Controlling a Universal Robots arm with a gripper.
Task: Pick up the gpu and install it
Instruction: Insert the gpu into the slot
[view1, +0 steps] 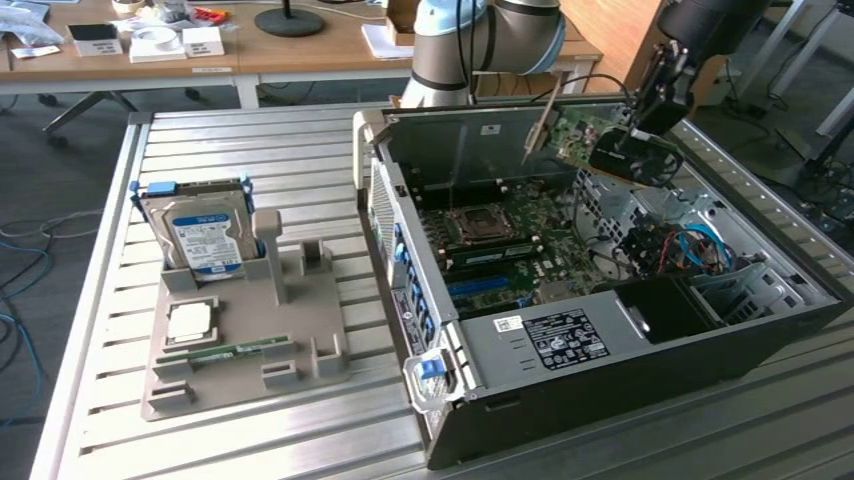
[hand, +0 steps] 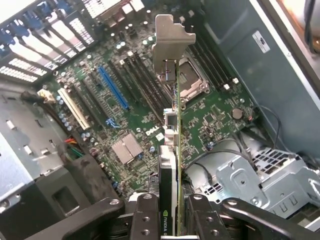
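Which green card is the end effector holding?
The gpu, with fan block and silver bracket, gripped over the open case; the narrow RAM stick lies on the grey tray.

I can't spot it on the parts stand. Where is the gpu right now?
In the exterior view's upper right, the gpu hangs in the gripper above the open computer case, over the motherboard and not yet seated in a slot.

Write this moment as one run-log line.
claw: shut on gpu | gpu: edge-on over motherboard of open computer case | seated: no
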